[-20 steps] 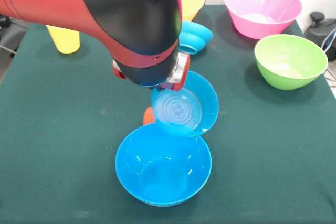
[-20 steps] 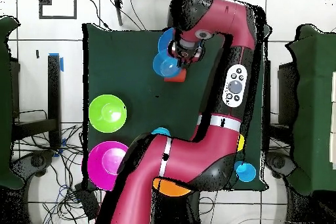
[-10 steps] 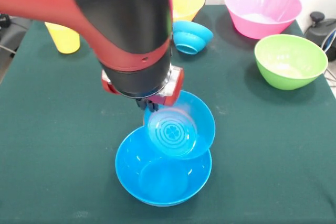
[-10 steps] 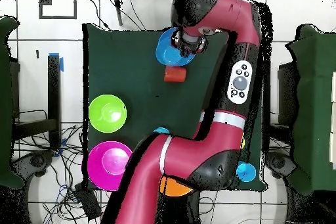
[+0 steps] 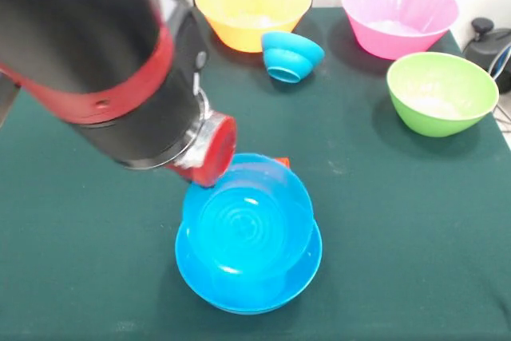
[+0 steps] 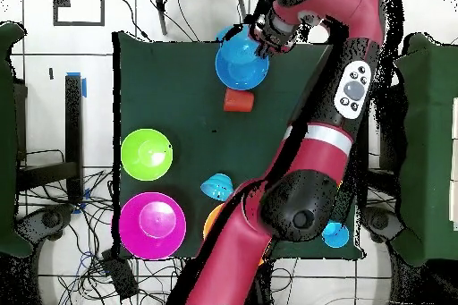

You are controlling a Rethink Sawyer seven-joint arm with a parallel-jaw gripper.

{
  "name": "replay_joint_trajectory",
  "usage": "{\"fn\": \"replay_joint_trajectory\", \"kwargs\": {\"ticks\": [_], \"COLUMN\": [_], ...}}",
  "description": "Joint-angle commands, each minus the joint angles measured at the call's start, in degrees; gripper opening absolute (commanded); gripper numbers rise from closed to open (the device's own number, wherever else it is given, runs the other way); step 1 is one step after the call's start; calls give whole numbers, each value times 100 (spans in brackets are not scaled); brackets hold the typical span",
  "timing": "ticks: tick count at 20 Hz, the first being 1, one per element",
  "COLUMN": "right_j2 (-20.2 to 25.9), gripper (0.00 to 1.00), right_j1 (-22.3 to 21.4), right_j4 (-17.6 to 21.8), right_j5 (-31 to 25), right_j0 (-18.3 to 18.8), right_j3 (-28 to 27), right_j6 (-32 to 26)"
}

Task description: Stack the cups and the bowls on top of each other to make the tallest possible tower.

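My gripper is mostly hidden under the wrist and holds the ridged blue bowl by its far left rim. The bowl is tilted toward the camera, inside or just above the larger blue bowl. In the overhead view the gripper is at the right edge of these bowls. The orange-red cup peeks out behind them and lies on the cloth. A sky blue cup stands near the robot's base. The yellow cup is hidden by the arm.
At the far side stand a yellow-orange bowl, a small blue bowl and a pink bowl. A green bowl is at the right. My arm covers the left of the table.
The gripper has carried the ridged blue bowl toward the camera, from behind the larger blue bowl to over it. The arm swung left, uncovering the yellow-orange bowl and hiding the yellow cup.
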State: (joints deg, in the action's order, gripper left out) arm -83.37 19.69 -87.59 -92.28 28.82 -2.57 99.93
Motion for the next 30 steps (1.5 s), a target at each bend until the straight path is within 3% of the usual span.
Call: {"fn": "replay_joint_trajectory", "kwargs": {"ticks": [1, 5, 10, 15, 30], "right_j2": [-3154, -3841, -4327, -3933, -3198], "gripper": [0, 0, 0, 0, 0], "right_j1": [110, 60, 19, 52, 49], "right_j4": [-2091, -2708, -2988, -2510, -1703], "right_j5": [245, 297, 82, 272, 138], "right_j0": [162, 227, 229, 113, 50], "right_j3": [155, 210, 273, 274, 236], "right_j6": [-2602, -2632, -2638, -2459, -2291]}}
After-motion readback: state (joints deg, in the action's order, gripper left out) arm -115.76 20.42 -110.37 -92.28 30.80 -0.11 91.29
